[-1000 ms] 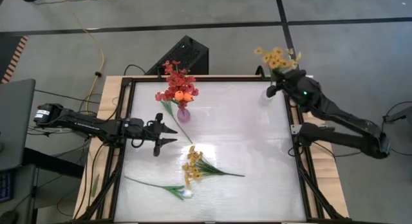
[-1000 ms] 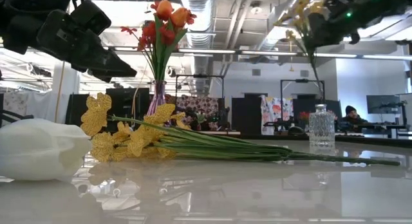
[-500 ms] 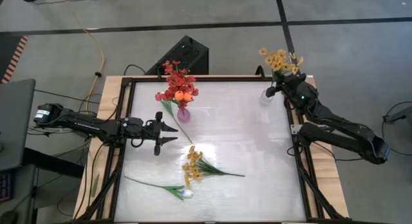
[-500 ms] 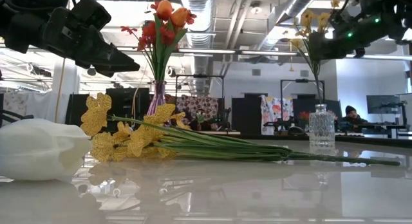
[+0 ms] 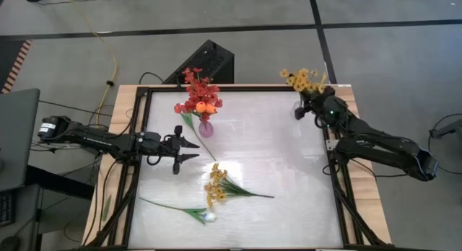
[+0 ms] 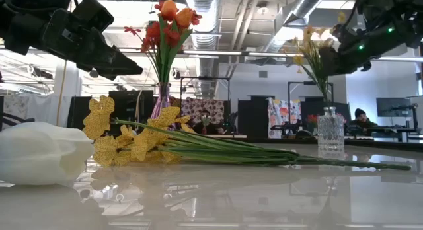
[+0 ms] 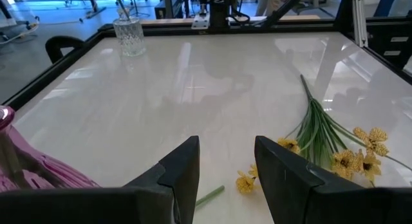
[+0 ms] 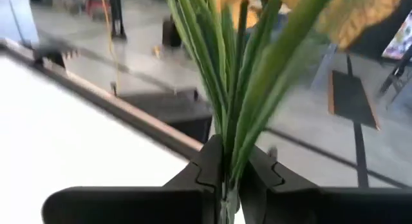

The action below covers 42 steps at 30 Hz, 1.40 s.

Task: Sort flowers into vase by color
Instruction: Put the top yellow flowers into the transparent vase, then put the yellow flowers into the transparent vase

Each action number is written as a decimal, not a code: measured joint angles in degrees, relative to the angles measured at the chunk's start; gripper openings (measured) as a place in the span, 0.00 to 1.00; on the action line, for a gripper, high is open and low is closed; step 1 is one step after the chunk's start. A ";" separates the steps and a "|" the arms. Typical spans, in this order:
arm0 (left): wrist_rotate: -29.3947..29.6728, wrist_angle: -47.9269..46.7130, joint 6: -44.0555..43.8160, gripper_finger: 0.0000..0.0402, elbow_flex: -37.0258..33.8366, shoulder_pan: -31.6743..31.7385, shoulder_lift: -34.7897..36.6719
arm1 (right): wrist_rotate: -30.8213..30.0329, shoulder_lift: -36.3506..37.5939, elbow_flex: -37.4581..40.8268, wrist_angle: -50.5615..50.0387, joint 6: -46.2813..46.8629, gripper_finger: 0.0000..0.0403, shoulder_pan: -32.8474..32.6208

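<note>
At the worktop's far right corner, the right gripper stands clamped on the light, top-heavy yellow blossom spray's springy green stems, best pinched low, while the left gripper, fingers apart, waits near the left edge.

You have red blossom sprays with orange tulips standing upright in the purple vase at the far left of the table. A yellow blossom spray stands with its green stems in the clear glass vase at the far right corner, pinched between the fingers of the right claw. A second yellow blossom spray lies flat near the table's middle, its stem pointing right. A white tulip lies flat just in front of it, near the front edge, its leafy stem running left.
</note>
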<state>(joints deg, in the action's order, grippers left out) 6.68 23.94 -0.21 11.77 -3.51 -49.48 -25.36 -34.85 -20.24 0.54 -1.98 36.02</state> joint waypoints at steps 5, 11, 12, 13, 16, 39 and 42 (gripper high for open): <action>-0.02 -0.04 0.00 0.35 0.00 0.00 0.01 | 0.16 -0.02 -3.63 -11.30 0.45 0.25 0.16; -0.02 -0.04 -0.19 0.35 0.00 0.00 -0.01 | 1.83 -0.05 -9.45 -23.30 3.06 0.44 0.15; -0.02 -0.04 -0.31 0.35 0.00 0.00 0.00 | 2.61 -0.07 -10.48 -25.52 3.53 0.47 0.16; -0.02 -0.04 -0.31 0.35 0.00 0.00 0.01 | 3.70 -0.09 -11.71 -28.05 3.89 0.51 0.16; -0.04 -0.04 -0.35 0.35 0.00 0.00 -0.01 | 8.18 -0.02 -14.08 -30.98 5.36 0.60 0.13; -0.05 -0.04 -0.26 0.35 0.00 0.02 -0.01 | 41.01 -19.49 -25.62 -42.95 32.01 0.66 -28.97; -0.06 -0.04 0.14 0.35 0.00 0.00 0.00 | 39.12 -24.33 -26.16 -38.95 31.90 0.66 -35.86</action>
<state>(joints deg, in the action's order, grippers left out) 6.62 23.90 -0.07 11.77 -3.51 -49.48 13.75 -59.18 -46.41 -38.41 29.93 0.16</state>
